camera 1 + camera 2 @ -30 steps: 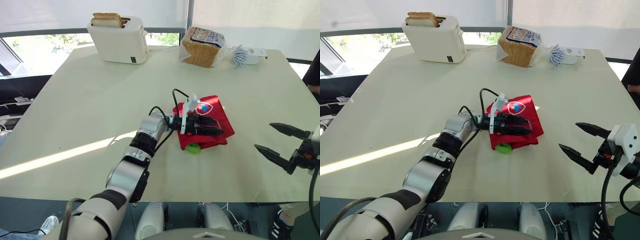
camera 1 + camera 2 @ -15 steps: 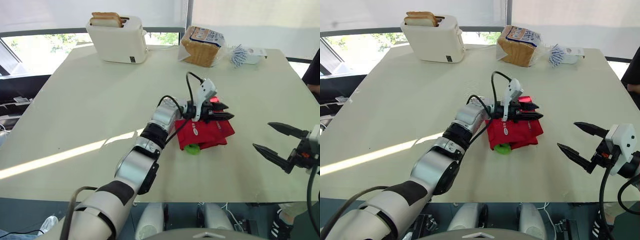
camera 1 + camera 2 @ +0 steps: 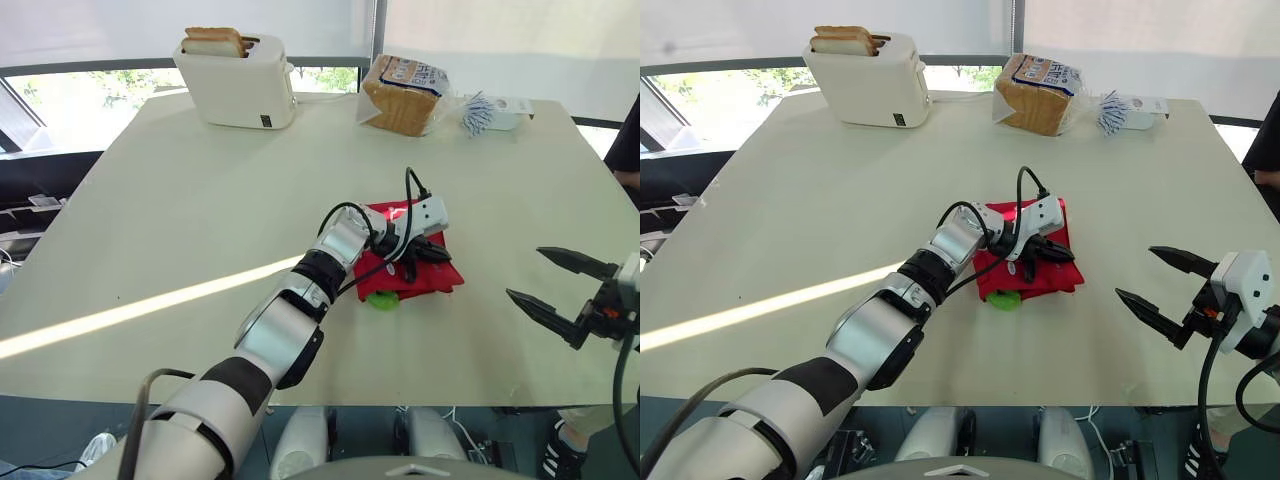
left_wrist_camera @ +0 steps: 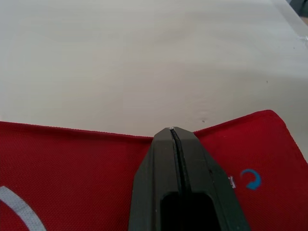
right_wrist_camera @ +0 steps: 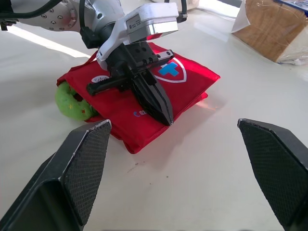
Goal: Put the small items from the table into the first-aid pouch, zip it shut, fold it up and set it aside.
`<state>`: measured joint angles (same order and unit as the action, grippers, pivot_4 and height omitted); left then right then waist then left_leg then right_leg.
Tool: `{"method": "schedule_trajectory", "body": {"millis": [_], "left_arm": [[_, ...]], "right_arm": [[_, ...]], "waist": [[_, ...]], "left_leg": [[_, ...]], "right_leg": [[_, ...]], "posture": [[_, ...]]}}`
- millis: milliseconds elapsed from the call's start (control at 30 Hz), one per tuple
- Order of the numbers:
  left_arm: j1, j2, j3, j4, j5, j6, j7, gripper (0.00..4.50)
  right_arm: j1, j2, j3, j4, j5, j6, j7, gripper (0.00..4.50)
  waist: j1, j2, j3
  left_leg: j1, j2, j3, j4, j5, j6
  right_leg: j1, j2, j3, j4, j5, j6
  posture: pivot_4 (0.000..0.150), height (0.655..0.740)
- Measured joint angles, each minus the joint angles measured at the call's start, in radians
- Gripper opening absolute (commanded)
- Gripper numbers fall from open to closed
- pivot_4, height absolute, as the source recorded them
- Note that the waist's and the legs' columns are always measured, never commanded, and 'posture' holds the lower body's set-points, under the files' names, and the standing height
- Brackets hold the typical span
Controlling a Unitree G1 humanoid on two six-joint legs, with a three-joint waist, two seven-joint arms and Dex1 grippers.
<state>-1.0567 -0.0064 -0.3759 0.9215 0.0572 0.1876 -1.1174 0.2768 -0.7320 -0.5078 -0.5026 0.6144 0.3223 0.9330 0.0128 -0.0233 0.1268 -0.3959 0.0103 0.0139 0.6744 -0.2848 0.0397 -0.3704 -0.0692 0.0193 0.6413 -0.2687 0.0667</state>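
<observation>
The red first-aid pouch [image 3: 443,273] lies folded near the middle of the table [image 3: 200,200]. The left gripper [image 3: 430,250] rests on its top face with both fingers pressed together and nothing seen between them, so flattening the fold looks like the step in hand. I judge the press should run flat along the crease, minding the green item [image 3: 381,297] bulging from the near edge, which could spring the fold open. The right gripper [image 3: 524,272] hovers well apart, fingers spread wide, free to pin the pouch if needed.
</observation>
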Motion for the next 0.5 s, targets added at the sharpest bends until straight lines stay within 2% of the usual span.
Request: {"method": "schedule_trajectory", "body": {"millis": [100,300,467,500], "left_arm": [[0.033,0.005,0.034,-0.029,-0.021,-0.041,-0.011,0.05],[0.116,0.04,0.156,-0.157,-0.16,-0.011,-0.077,0.05],[0.16,0.191,0.264,-0.437,-0.276,0.109,-0.091,0.05],[0.177,0.235,0.286,-0.501,-0.301,0.13,-0.102,0.02]], "right_arm": [[-0.002,0.0,0.002,0.002,-0.006,0.0,0.0,4.5],[-0.019,-0.001,0.031,0.023,-0.015,0.006,-0.006,4.5],[-0.097,-0.001,0.072,0.07,0.013,0.076,-0.039,4.5],[-0.117,-0.002,0.082,0.086,0.013,0.084,-0.04,4.25]], "waist": [[-0.002,0.002,-0.002],[-0.001,0.003,0.001],[-0.013,0.003,0.003],[-0.016,0.003,0.003]], "left_leg": [[0.0,0.0,0.0,0.0,0.0,0.0],[-0.002,0.0,0.0,0.0,0.0,0.0],[-0.002,0.002,0.001,0.0,0.0,0.0],[-0.002,0.002,0.001,0.0,0.0,0.0]], "right_leg": [[0.0,0.0,0.0,0.0,0.0,0.0],[-0.002,0.0,0.0,0.001,0.0,0.0],[-0.003,0.0,0.001,0.002,0.0,0.0],[-0.003,0.0,0.001,0.002,0.0,0.0]], "posture": [[0.15,0.74],[0.15,0.74],[0.15,0.74],[0.15,0.74]]}}
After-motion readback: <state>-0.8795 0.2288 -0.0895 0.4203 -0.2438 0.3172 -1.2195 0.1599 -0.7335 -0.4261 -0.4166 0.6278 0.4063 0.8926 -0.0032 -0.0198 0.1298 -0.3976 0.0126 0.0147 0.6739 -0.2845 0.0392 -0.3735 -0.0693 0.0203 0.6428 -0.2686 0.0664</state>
